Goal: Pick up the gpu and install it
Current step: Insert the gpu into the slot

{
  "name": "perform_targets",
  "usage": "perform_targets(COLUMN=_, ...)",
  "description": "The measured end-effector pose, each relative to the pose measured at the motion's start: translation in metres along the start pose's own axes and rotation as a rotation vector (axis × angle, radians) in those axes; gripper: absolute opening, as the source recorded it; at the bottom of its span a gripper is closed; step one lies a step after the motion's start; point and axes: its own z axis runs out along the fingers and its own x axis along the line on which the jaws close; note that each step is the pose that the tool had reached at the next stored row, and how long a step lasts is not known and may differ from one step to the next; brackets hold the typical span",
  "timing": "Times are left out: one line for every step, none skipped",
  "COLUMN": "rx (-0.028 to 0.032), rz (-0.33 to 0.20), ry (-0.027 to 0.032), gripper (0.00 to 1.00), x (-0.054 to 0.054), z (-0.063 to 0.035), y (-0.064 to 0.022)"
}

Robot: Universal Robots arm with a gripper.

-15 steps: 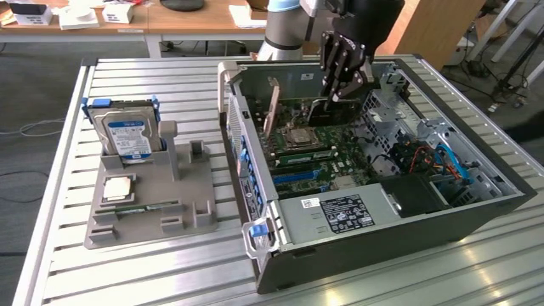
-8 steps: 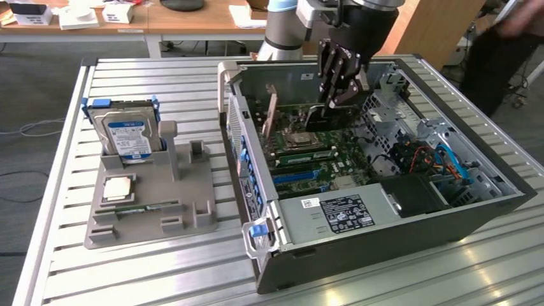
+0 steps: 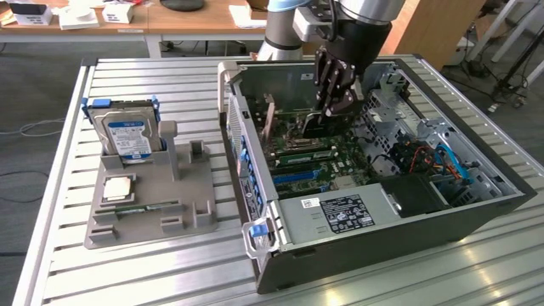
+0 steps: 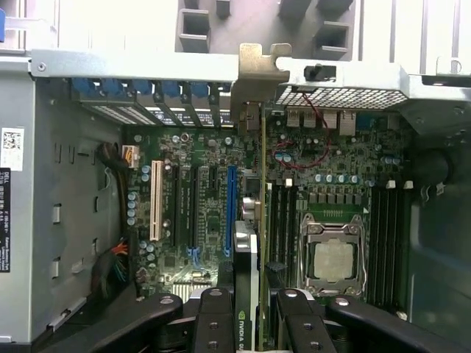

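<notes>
Gripper (image 4: 250,298): black, jointed metal fingers (image 4: 213,312) clamped on the gpu from both flat sides; in the exterior view it reaches down into the case (image 3: 333,108).
Gpu (image 4: 254,246): thin dark card held on edge inside the case, with a green-and-black label between the fingers. Its brass-coloured bracket (image 4: 261,70), bent into a tab at the end, sits at the rear slot openings. The card runs just beside a long blue slot (image 4: 230,209); whether it is seated cannot be told.
Case (image 3: 365,242): black and grey metal box lying open on its side, on the worktop's half toward the exterior view's right.
Motherboard (image 4: 199,206): dark green, studded with round capacitors; square metal-framed processor socket (image 4: 331,257) beside the card.
Worktop (image 3: 144,268): ribbed silvery metal slats.
Tray (image 3: 183,191): matte grey plastic with upright posts, near the edge at the exterior view's left.
Drive (image 3: 127,134): silver, blue-white label, standing upright in the tray's far end.
</notes>
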Motion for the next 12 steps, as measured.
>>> perform_targets(rx=0.0001, rz=0.0, ry=0.0, gripper=0.27, x=0.0, z=0.0018, y=0.0001)
perform_targets(rx=0.0003, rz=0.0, ry=0.0, gripper=0.27, x=0.0, z=0.0038, y=0.0002)
perform_targets(rx=0.0005, rz=0.0, ry=0.0001, gripper=0.27, x=0.0, z=0.0056, y=0.0003)
perform_targets(rx=0.0008, rz=0.0, ry=-0.0001, gripper=0.27, x=0.0, z=0.0074, y=0.0004)
perform_targets(rx=0.001, rz=0.0, ry=0.0, gripper=0.27, x=0.0, z=0.0092, y=0.0005)
perform_targets(rx=0.0011, rz=0.0, ry=0.0001, gripper=0.27, x=0.0, z=0.011, y=0.0006)
perform_targets(rx=0.0014, rz=0.0, ry=0.0001, gripper=0.27, x=0.0, z=0.0128, y=0.0008)
perform_targets(rx=0.0015, rz=0.0, ry=0.0001, gripper=0.27, x=0.0, z=0.0145, y=0.0009)
perform_targets(rx=0.0017, rz=0.0, ry=0.0001, gripper=0.27, x=0.0, z=0.0165, y=0.0009)
perform_targets(rx=0.0019, rz=0.0, ry=0.0001, gripper=0.27, x=0.001, z=0.0183, y=0.001)
perform_targets(rx=0.0021, rz=0.0, ry=0.0001, gripper=0.27, x=0.001, z=0.0202, y=0.001)
perform_targets(rx=0.0022, rz=0.0, ry=0.0, gripper=0.27, x=0.001, z=0.0215, y=0.0011)
